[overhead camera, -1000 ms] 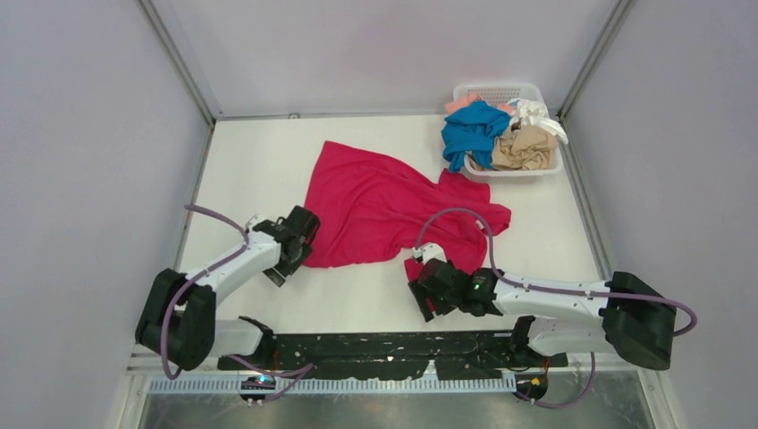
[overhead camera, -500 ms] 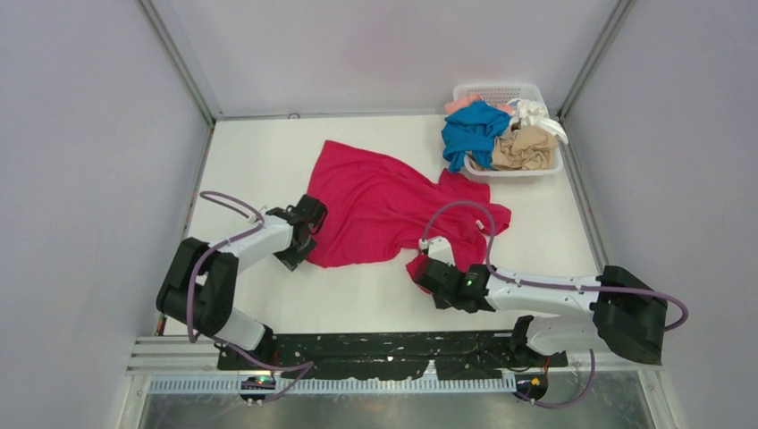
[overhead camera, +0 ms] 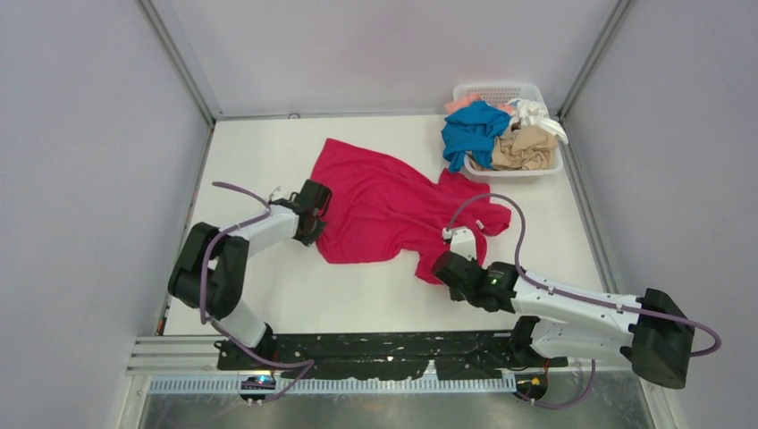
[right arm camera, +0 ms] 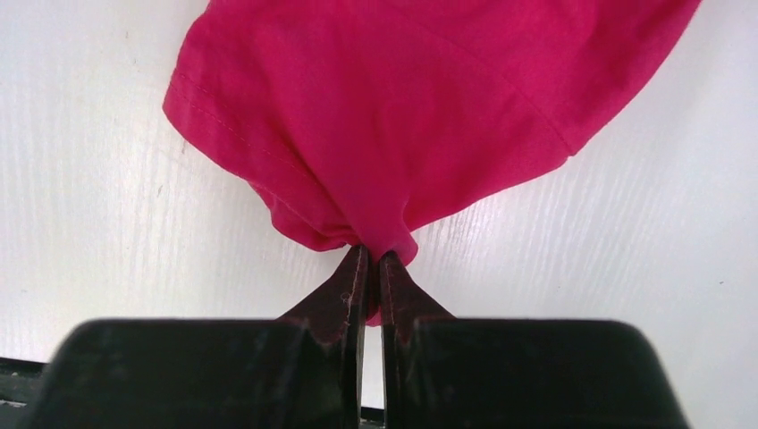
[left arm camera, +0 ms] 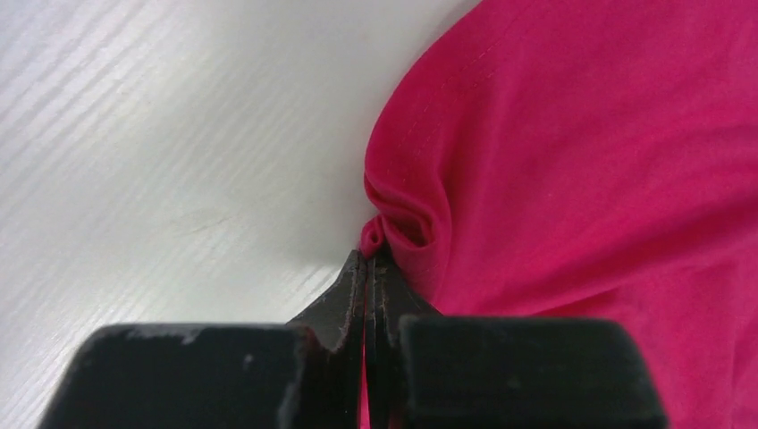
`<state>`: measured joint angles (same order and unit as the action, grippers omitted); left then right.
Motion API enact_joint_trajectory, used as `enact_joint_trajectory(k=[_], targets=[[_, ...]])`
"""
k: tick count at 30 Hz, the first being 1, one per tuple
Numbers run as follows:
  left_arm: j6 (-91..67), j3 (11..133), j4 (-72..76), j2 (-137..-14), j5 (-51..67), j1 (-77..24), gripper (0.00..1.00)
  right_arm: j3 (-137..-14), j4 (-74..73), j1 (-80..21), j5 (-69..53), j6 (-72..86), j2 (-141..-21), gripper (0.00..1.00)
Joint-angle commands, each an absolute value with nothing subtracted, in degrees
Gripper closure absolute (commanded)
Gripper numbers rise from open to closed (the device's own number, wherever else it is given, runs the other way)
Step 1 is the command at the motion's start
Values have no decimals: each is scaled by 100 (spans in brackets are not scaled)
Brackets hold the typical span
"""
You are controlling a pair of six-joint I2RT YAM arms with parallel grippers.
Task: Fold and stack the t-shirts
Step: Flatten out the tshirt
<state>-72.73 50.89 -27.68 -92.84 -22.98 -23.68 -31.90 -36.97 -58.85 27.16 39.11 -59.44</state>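
A magenta-red t-shirt (overhead camera: 384,210) lies spread and rumpled on the white table. My left gripper (overhead camera: 315,223) is shut on a pinch of its left edge (left arm camera: 393,228), cloth bunched at the fingertips. My right gripper (overhead camera: 440,264) is shut on the shirt's near right corner (right arm camera: 375,241), with a fold gathered between the jaws. More t-shirts, blue (overhead camera: 471,130), tan (overhead camera: 526,146), white (overhead camera: 536,113) and peach-pink (overhead camera: 462,102), are heaped in the basket.
A white lattice basket (overhead camera: 514,170) stands at the back right corner of the table. Grey walls enclose the table on three sides. Both arms reach in from the black base rail (overhead camera: 384,344) at the near edge.
Both grippers moved forward onto the magenta-red shirt and closed on its edges. The left one went up and right, the right one up and right to the near corner.
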Motion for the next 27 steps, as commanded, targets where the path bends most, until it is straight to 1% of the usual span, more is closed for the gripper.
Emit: enact_joint_trajectory(k=[1,6,9,13,17,19,22,23,27], targets=[[-6884,4761,-2427,-9047,-1999,-2457,100,-3430,-3676,-5795,3275,3677,-5599,94],[-6425,4313,-2242,-7207,-3175,-2915,100,-4086,-3212,-5687,4331,3021,-5146,94],[-6022,4137,-2049,-6148,-3526,-3047,100,-4372,-2431,-5663,4947,2372,-4816,94],[-5408,4224,-1797,-5093,-3938,-3067,100,-4841,-1398,-5652,5109,1428,-4377,94],[-4733,4629,-1662,-4471,-4155,-3067,100,-5661,-1090,-5643,5310,563,-4326,94],[-4480,4878,-1575,-4196,-4360,-3067,100,-6055,-917,-5645,5257,164,-4315,94],[-3842,5408,-1121,-3830,-4170,-3067,100,-6909,-850,-5643,4974,-515,-4310,94],[-3605,5602,-962,-3756,-4081,-3063,100,-7106,-865,-5647,4728,-609,-4326,94],[-2826,6805,-887,-3672,-3781,-3067,100,-8737,-1123,-5640,3787,-1234,-4612,94]])
